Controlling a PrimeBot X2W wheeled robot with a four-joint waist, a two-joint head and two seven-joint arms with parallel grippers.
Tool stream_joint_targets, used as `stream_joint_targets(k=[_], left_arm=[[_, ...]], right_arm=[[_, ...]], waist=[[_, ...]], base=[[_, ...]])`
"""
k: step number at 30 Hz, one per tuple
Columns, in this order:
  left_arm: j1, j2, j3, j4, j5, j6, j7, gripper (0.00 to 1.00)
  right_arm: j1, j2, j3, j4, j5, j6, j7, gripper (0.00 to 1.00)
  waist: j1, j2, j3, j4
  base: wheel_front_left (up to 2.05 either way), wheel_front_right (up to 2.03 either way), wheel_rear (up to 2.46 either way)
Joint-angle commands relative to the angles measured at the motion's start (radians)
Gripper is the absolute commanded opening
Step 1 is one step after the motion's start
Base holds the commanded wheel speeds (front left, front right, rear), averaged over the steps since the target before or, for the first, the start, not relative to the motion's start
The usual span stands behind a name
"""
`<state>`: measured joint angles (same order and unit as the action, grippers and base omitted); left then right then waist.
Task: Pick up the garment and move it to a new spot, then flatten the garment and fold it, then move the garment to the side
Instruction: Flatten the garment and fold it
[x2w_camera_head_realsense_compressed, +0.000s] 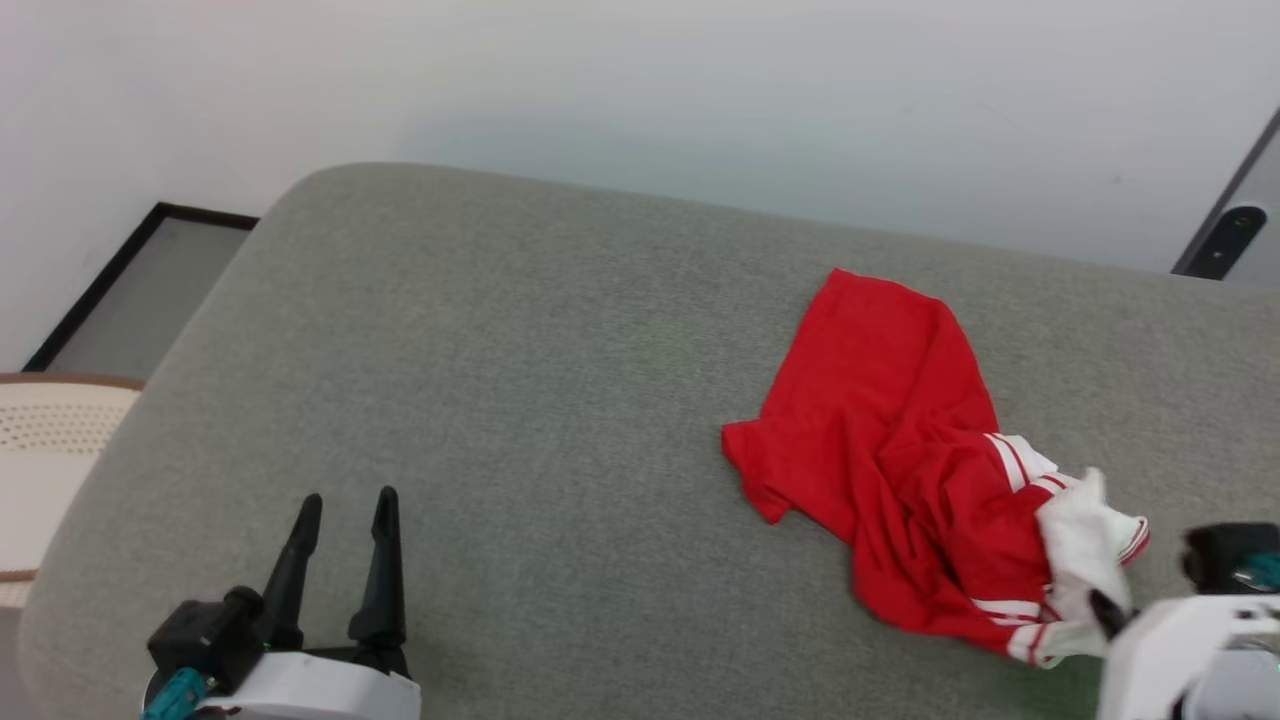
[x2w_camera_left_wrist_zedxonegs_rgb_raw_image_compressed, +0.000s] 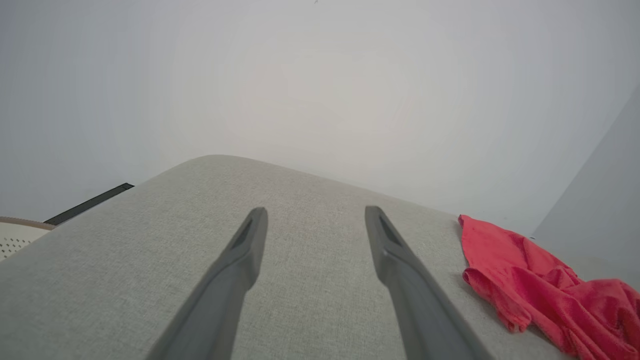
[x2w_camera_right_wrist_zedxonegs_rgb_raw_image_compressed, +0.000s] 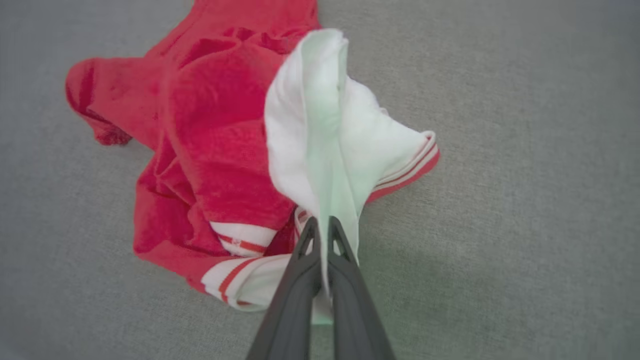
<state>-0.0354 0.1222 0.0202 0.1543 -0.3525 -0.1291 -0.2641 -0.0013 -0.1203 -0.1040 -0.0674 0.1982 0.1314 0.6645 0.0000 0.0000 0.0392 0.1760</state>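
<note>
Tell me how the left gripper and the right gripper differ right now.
The left gripper stands open; the right gripper is shut. The left holds nothing; the right pinches the garment's white part. The left sits apart from the garment; the right is at its edge. Both are over the grey cushion.

Head above looking down, wrists close, all sharing garment (x2w_camera_head_realsense_compressed: 880, 430)

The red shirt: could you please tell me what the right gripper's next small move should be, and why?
Probably a small lift of the right gripper: its fingers are shut on the white sleeve of the shirt, while the rest lies crumpled on the cushion.
</note>
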Motion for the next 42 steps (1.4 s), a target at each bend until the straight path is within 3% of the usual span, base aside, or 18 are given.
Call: stream_joint_targets(k=[1, 9, 16, 22, 24, 25, 26, 27, 31, 42], left_arm=[[0.004, -0.004, 0.004, -0.003, -0.005, -0.003, -0.001, 1.0], [-0.02, -0.001, 0.0, -0.002, -0.006, -0.003, -0.001, 1.0], [-0.049, 0.005, -0.023, 0.007, -0.01, -0.003, -0.001, 1.0], [-0.069, 0.01, -0.042, 0.018, -0.015, -0.003, -0.001, 1.0], [-0.071, 0.011, -0.048, 0.023, -0.017, -0.003, -0.001, 1.0], [-0.072, 0.012, -0.05, 0.026, -0.017, -0.003, -0.001, 1.0], [-0.072, 0.012, -0.05, 0.026, -0.017, -0.003, -0.001, 1.0], [-0.072, 0.013, -0.051, 0.029, -0.018, -0.003, -0.001, 1.0], [-0.058, 0.015, -0.044, 0.037, -0.022, -0.003, -0.001, 1.0], [-0.02, 0.029, -0.028, 0.03, -0.021, -0.003, -0.001, 1.0]], right_arm=[[0.02, 0.015, -0.051, -0.021, 0.003, -0.001, -0.008, 0.0], [0.061, 0.069, -0.26, 0.004, 0.019, -0.001, -0.053, 0.0], [0.023, 0.071, -0.309, 0.168, 0.071, -0.001, -0.12, 0.0], [-0.031, 0.071, -0.3, 0.294, 0.04, -0.001, -0.17, 0.0], [-0.046, 0.072, -0.292, 0.316, 0.004, -0.001, -0.181, 0.42], [-0.054, 0.072, -0.288, 0.324, -0.006, -0.001, -0.184, 0.82], [-0.054, 0.072, -0.288, 0.324, -0.006, -0.001, -0.184, 0.82], [-0.064, 0.072, -0.289, 0.331, -0.009, -0.001, -0.181, 1.0], [-0.074, 0.072, -0.277, 0.322, -0.041, -0.001, -0.156, 1.0], [0.005, 0.071, -0.183, 0.095, -0.044, -0.001, -0.128, 1.0]], waist=[[0.0, 0.0, 0.007, -0.018], [0.0, 0.0, 0.034, -0.074], [0.0, 0.0, 0.062, -0.106], [0.0, 0.0, 0.077, -0.11], [0.0, 0.0, 0.079, -0.109], [0.0, 0.0, 0.079, -0.109], [0.0, 0.0, 0.079, -0.109], [0.0, 0.0, 0.078, -0.11], [0.0, 0.0, 0.065, -0.119], [0.0, 0.0, 0.008, -0.189]], base=[[0.0, 0.0, 0.0], [0.0, 0.0, 0.0], [0.0, 0.0, 0.0], [0.0, 0.0, 0.0], [0.0, 0.0, 0.0], [0.0, 0.0, 0.0], [0.0, 0.0, 0.0], [0.0, 0.0, 0.0], [0.0, 0.0, 0.0], [0.0, 0.0, 0.0]])
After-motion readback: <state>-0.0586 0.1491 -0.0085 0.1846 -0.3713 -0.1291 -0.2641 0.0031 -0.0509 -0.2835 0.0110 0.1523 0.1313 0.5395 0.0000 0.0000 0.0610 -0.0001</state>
